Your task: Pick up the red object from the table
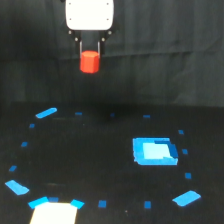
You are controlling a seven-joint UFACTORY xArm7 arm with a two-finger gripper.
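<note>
The red object (90, 62) is a small red-orange stubby block held high above the table (100, 150), in front of the dark curtain. My gripper (90, 51) hangs from its white body at the top of the exterior view and is shut on the block, with a thin finger on each side of it. The block hangs clear of the black surface.
A larger blue square piece (154, 151) lies on the table at the exterior view's right. Small blue tape squares ring the surface. Blue patches lie at the far left (46, 113), near left (17, 187) and near right (186, 198). A white patch (54, 213) sits at the bottom edge.
</note>
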